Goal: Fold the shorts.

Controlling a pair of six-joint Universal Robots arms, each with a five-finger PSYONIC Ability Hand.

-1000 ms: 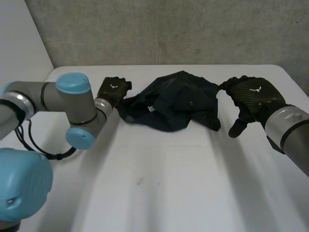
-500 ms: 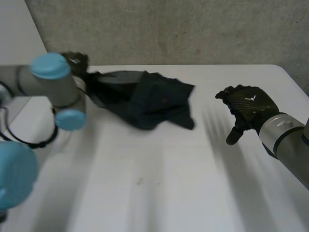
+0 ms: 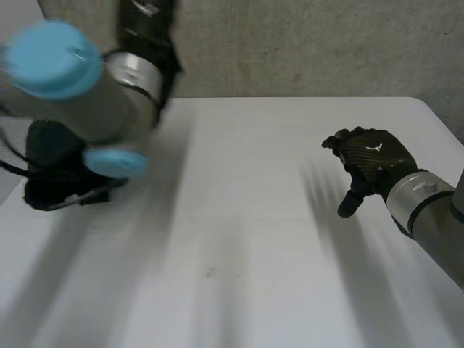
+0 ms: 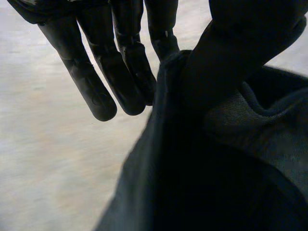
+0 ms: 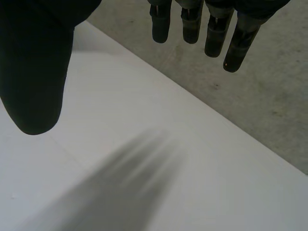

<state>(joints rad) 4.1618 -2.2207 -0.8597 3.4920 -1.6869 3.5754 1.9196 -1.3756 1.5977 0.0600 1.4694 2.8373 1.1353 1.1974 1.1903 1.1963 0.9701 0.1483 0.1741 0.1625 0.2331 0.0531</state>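
Observation:
The dark navy shorts [image 4: 216, 168] hang from my left hand [image 4: 120, 67], pinched between its thumb [image 4: 240, 43] and its fingers, as the left wrist view shows. In the head view the left hand [image 3: 148, 18] is raised high at the far left, and a dark bundle of the shorts [image 3: 51, 163] shows below the left arm at the table's left edge. My right hand [image 3: 370, 156] hovers over the right side of the table, open and empty, fingers spread. In its own wrist view the right hand [image 5: 33, 72] holds nothing.
The white table [image 3: 254, 232] stretches between the two arms. A grey concrete wall [image 3: 304, 43] stands behind its far edge. The left arm's blue-capped elbow [image 3: 51, 61] is lifted close to the head camera.
My left hand closed on the shorts' left side, dragged them left across the table and lifted them up. The right hand has hardly moved.

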